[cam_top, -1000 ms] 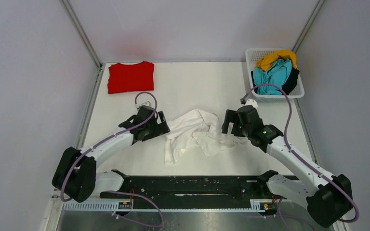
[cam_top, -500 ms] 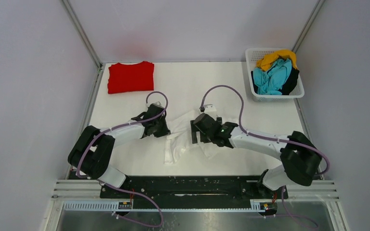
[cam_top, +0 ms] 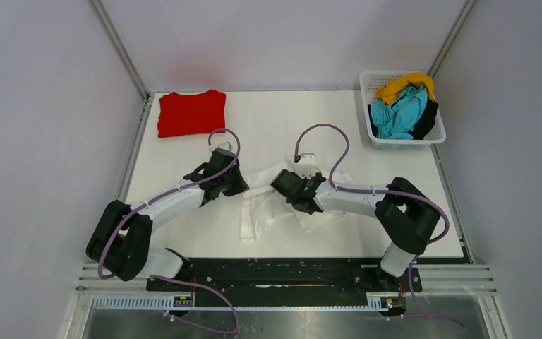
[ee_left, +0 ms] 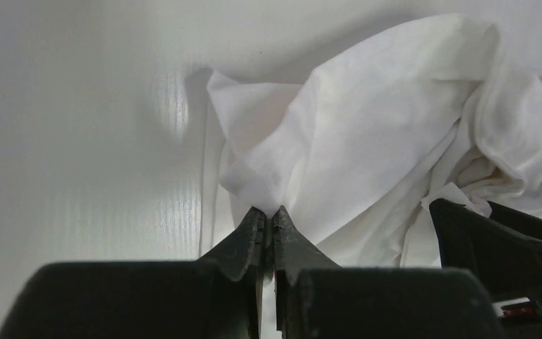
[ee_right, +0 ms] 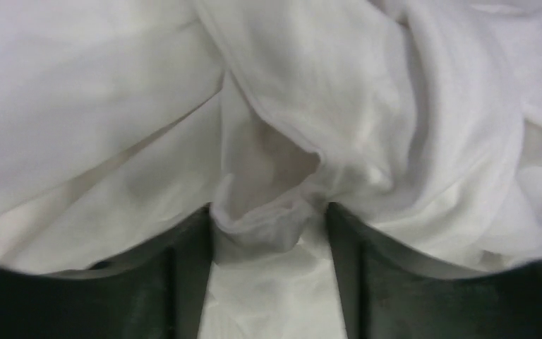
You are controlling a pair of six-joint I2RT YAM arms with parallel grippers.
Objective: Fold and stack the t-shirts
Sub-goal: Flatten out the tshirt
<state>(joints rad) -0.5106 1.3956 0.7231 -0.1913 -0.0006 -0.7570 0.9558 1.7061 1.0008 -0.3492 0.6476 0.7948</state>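
A crumpled white t-shirt (cam_top: 260,213) lies mid-table. My left gripper (cam_top: 243,188) is at its left edge, shut on a pinch of the white cloth (ee_left: 367,127) right at the fingertips (ee_left: 268,212). My right gripper (cam_top: 278,183) is pressed down into the middle of the shirt (ee_right: 113,106). Its jaws stand apart with a bunched fold between them (ee_right: 269,215), and the fold does not fill the gap. A red t-shirt (cam_top: 191,113) lies folded flat at the back left. Yellow (cam_top: 404,85), teal (cam_top: 397,113) and black (cam_top: 429,119) t-shirts are heaped in the basket.
The white lattice basket (cam_top: 369,81) stands at the back right corner. Metal frame posts and grey walls close in the table on three sides. The black rail with the arm bases (cam_top: 282,272) runs along the near edge.
My left gripper has shut on the shirt's left edge. The right arm has swung from the shirt's right side to its middle, and its jaws have narrowed.
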